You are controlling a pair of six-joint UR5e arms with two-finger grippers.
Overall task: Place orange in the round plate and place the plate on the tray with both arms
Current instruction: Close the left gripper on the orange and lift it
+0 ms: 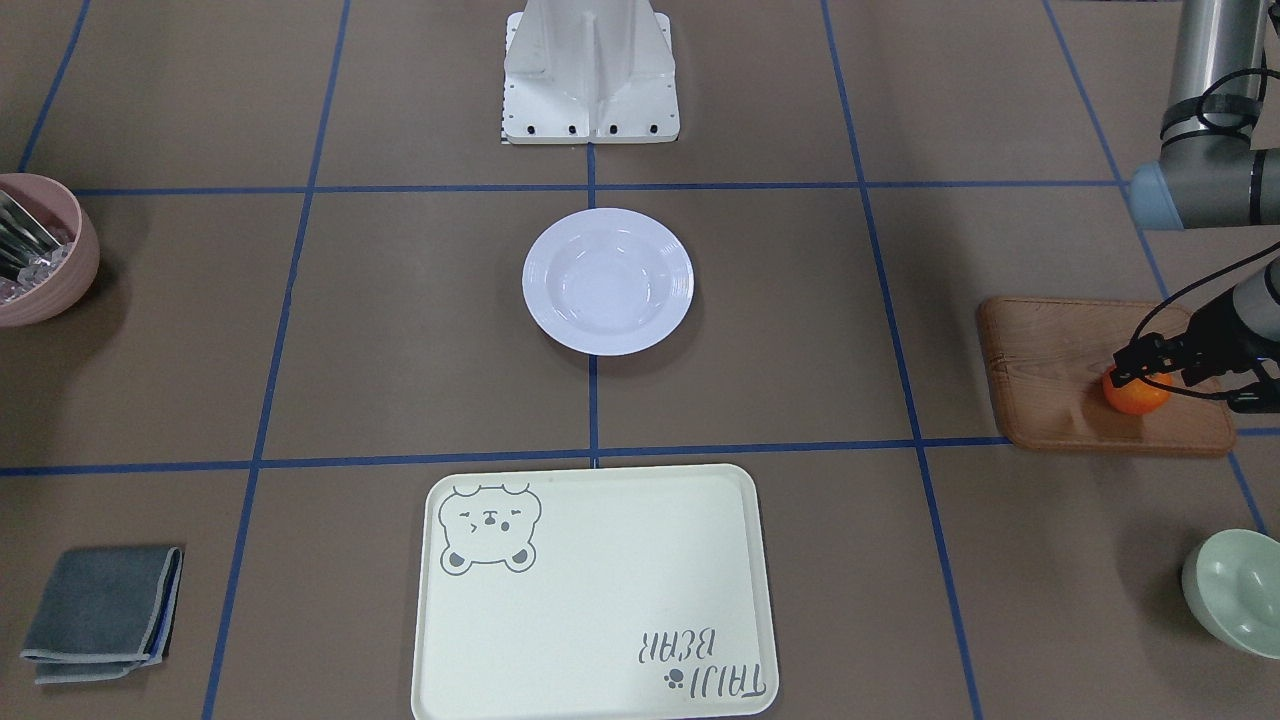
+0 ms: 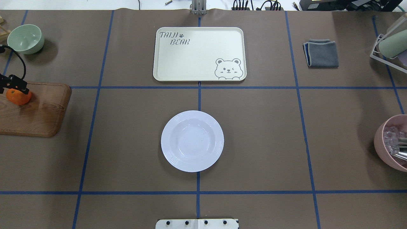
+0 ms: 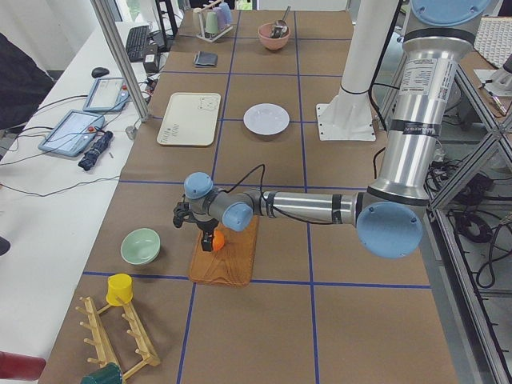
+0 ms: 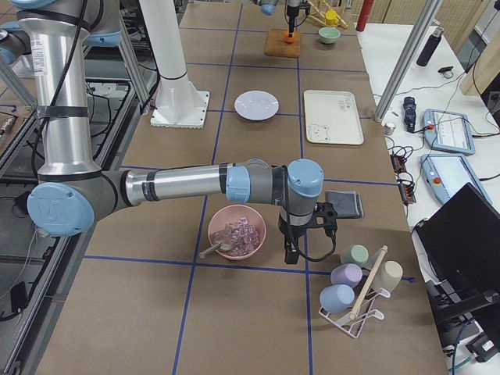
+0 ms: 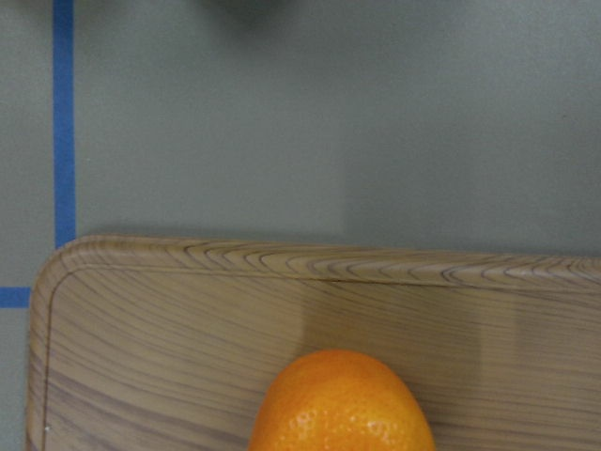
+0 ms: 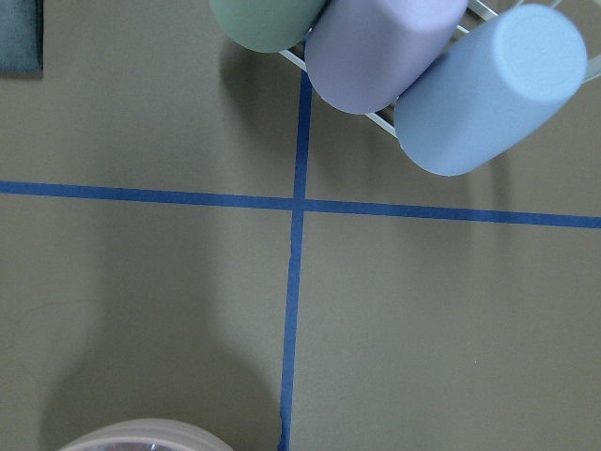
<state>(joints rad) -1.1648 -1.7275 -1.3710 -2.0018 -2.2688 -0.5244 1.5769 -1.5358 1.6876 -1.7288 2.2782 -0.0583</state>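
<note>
My L gripper [image 1: 1135,368] is sitting right atop the orange [image 1: 1136,394], which is resting on the board [image 1: 1060,370] below me. I'm not gripping it. Plate [image 1: 607,281] and tray [image 1: 590,590] are lying well away, in the middle of the table. R gripper [image 4: 291,254] is hanging beside the pink bowl [image 4: 237,233], open.

Bright, even light from above; soft shadows beside the pink bowl [image 1: 82,272] and round plate [image 2: 166,140], its glaze glinting; wrist views slightly soft.
</note>
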